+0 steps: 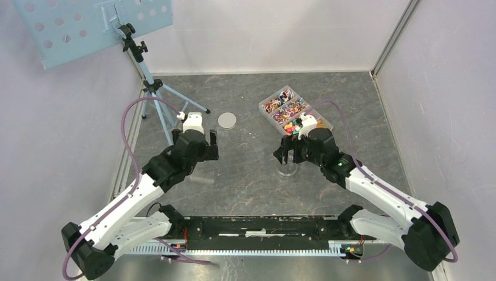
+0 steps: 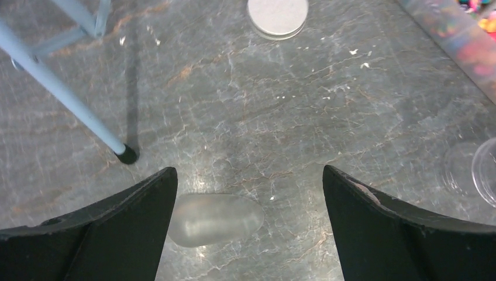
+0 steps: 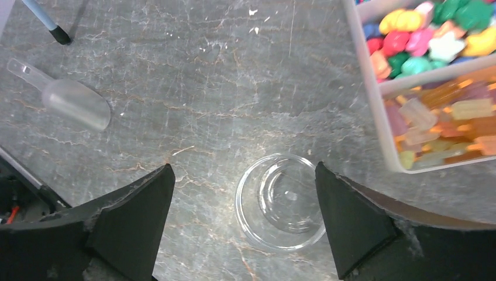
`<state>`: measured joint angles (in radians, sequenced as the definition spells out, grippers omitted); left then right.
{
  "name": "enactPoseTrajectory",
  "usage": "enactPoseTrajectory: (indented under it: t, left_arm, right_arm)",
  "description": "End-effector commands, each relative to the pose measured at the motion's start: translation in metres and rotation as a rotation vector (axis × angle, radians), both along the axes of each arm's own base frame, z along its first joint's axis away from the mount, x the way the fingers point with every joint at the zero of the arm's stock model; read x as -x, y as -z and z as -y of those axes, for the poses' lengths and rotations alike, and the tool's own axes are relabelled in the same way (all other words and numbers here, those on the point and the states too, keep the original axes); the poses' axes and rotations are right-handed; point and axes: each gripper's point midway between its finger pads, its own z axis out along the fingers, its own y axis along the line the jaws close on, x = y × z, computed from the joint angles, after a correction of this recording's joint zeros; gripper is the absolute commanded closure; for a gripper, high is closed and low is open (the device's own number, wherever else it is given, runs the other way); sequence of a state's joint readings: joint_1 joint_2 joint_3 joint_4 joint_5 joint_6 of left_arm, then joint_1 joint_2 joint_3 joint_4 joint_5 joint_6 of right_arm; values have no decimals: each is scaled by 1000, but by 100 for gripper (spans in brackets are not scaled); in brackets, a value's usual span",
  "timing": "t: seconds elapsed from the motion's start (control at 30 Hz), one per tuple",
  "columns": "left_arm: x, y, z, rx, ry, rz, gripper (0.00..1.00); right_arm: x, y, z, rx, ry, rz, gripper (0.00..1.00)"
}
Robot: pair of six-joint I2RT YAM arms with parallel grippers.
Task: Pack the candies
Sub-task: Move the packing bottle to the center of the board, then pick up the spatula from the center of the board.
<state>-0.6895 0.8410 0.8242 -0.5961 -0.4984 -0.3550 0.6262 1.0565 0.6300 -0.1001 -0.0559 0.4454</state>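
The candies (image 1: 290,109) fill a clear divided box at the back right. In the right wrist view they show as bright moulded sweets (image 3: 430,32) and amber wrapped ones (image 3: 447,126). An empty clear jar (image 3: 281,202) stands on the table in front of the box (image 1: 286,170). My right gripper (image 3: 244,165) is open and empty above the jar, which lies nearer its right finger (image 1: 290,153). My left gripper (image 2: 248,170) is open and empty over a frosted plastic scoop (image 2: 213,218) that lies by its left finger (image 1: 197,153).
A grey round lid disc (image 1: 227,120) lies at mid table, also in the left wrist view (image 2: 277,16). A blue tripod stand (image 1: 153,88) with a perforated plate stands at the back left, one foot (image 2: 126,154) near the scoop. Walls close in both sides.
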Motion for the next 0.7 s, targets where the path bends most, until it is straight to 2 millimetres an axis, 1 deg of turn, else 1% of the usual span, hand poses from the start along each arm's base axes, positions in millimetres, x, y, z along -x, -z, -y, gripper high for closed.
enactPoseTrajectory:
  t: [0.0,0.03,0.1,0.13,0.2,0.23,0.27,0.3,0.37,0.5,0.57,0.63,0.67]
  left_arm:
    - [-6,4,-13,130,-261,-36,0]
    - [-7,7,-19,151,-323,-47,0]
    - [-2,19,-44,164,-497,-93,0]
    - [0,24,-58,198,-595,-112,0]
    - [10,44,-86,279,-816,-180,1]
    - [16,56,-91,319,-876,-233,5]
    - [19,68,-98,358,-935,-269,7]
    - [23,79,-103,389,-989,-308,9]
    - [35,94,-110,401,-1103,-367,14]
    - [50,109,-121,363,-1279,-412,14]
    - [52,115,-127,347,-1344,-411,14]
    - [52,123,-134,355,-1395,-417,18]
    - [49,127,-134,379,-1406,-424,19]
  right_arm:
    - [-7,-38,10,31,3,130,2]
    - [-5,-41,12,34,-3,144,2]
    - [0,-45,16,38,-10,166,2]
    - [2,-48,18,39,-14,178,2]
    - [4,-51,25,47,-1,204,2]
    - [6,-53,26,47,-2,215,2]
    - [7,-56,28,43,-2,229,2]
    - [9,-58,29,42,-4,240,2]
    - [11,-64,31,44,-11,260,2]
    - [13,-73,35,66,-23,287,2]
    - [14,-77,36,66,-26,300,2]
    - [16,-79,38,64,-27,311,2]
    - [16,-80,39,62,-26,317,2]
